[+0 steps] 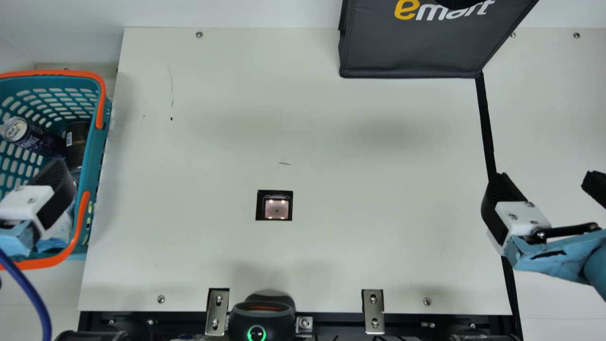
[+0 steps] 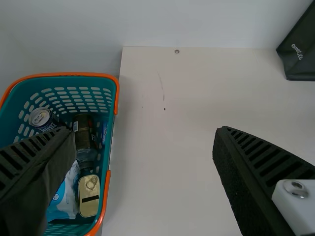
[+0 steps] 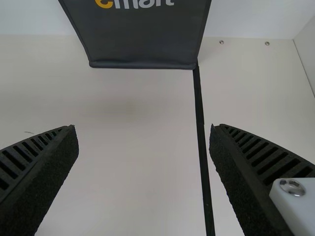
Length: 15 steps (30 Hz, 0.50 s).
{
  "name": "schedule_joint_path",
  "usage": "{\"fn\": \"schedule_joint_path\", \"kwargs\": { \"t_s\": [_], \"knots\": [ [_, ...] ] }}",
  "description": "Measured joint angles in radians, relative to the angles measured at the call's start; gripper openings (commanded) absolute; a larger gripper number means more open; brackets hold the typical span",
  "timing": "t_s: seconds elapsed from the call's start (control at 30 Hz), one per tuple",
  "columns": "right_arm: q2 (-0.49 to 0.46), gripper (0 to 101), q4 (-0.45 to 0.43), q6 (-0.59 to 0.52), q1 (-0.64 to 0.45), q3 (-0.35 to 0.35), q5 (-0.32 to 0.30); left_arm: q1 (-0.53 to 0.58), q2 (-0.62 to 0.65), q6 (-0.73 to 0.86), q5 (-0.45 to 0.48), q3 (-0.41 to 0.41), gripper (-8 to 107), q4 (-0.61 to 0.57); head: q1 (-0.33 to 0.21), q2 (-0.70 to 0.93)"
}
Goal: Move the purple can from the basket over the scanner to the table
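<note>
Parking my left gripper (image 1: 53,177) above the near part of the basket (image 1: 97,142) in the main view, fingers spread wide.
Purple can (image 1: 37,139) is sitting tilted inside the basket, toward its far end, right by a dark bottle (image 1: 76,142). I've got my right gripper (image 1: 544,182) well off to the basket's right, fingers wide apart too.

In your main view, the left edge is cropping the teal basket (image 1: 94,156), the top edge is cropping the black bag (image 1: 407,52), and your left gripper (image 1: 29,201) is hiding basket contents.
</note>
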State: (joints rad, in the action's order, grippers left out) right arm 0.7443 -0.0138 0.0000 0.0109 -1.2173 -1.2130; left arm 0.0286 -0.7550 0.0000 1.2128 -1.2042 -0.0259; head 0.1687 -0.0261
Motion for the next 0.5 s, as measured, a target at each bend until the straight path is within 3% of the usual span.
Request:
{"fn": "schedule_joint_path", "kwargs": {
  "t_s": [0.1, 0.37, 0.5],
  "knots": [
    [0.0, 95, 0.0, 0.0, 0.0, 0.0, 0.0, 0.0, 0.0, 0.0, 0.0, 0.0, 63, 0.0, 0.0, -0.002],
    [0.0, 95, 0.0, 0.0, 0.0, 0.0, 0.0, 0.0, 0.0, 0.0, 0.0, 0.0, 90, 0.0, 0.0, -0.002],
    [0.0, 95, 0.0, 0.0, 0.0, 0.0, 0.0, 0.0, 0.0, 0.0, 0.0, 0.0, 90, 0.0, 0.0, -0.002]
  ]
}}
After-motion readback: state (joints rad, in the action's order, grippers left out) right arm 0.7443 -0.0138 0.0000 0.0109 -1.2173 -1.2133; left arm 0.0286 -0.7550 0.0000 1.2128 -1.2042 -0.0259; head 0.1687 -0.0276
